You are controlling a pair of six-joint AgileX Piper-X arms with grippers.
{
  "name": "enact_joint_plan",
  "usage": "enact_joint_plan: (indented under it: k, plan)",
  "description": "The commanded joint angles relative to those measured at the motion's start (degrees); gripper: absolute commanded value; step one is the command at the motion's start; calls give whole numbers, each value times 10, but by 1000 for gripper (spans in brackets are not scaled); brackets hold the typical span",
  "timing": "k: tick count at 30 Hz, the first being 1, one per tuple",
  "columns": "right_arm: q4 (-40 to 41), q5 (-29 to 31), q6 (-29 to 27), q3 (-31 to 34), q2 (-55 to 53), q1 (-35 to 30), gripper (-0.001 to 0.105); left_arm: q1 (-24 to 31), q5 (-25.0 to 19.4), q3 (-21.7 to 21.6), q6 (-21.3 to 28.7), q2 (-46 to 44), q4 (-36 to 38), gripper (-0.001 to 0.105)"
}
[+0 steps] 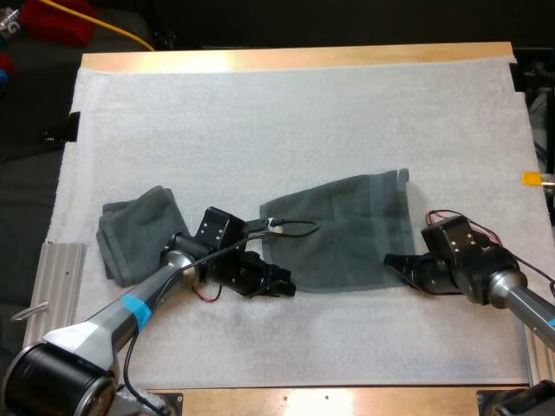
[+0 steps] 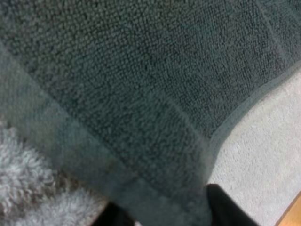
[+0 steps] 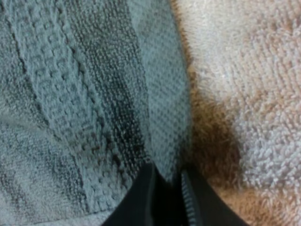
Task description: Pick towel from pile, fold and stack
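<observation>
Left gripper: the left gripper (image 1: 279,282) is partly open around the near left corner of the spread dark grey-green terry towel (image 1: 347,230). In the left wrist view its black fingers (image 2: 226,210) are on both sides of the hemmed corner.
Right gripper: the right gripper (image 1: 395,261) is closed on the near right corner of the same cloth. In the right wrist view its fingers (image 3: 140,200) pinch the woven border between them.
Spread towel: lies flat at the middle of the mat, between the two grippers, with its far right corner slightly turned up.
Folded towel: a second dark grey-green terry towel (image 1: 139,236), folded, sits to the left, apart from the spread towel and beside the left arm.
Mat: white textured mat (image 1: 286,113) under both towels.
Table: light wooden table (image 1: 295,57) showing along the mat's far edge.
</observation>
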Motion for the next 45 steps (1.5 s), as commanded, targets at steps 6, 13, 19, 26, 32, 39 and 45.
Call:
enact_joint_plan:
  k: [6,13,19,26,32,39,45]
  plan:
    - [8,-3,-6,0,-4,1,2,-2,-5,-1,0,-1,-1,13]
    - [8,-3,-6,0,-4,1,3,-2,-21,-1,56,-1,35,0]
    - [13,-34,-40,0,-14,2,6,-2,-49,-1,130,-9,97,0]
    - [40,0,-63,0,-63,40,6,-2,-57,-2,165,-63,141,0]
    - [84,18,-60,0,-94,92,6,-2,-57,-2,181,-112,193,0]
    - [153,56,-54,0,-140,156,6,-31,-78,-2,207,-156,261,0]
    - [204,63,-29,0,-182,195,6,-106,-112,-2,206,-168,299,0]
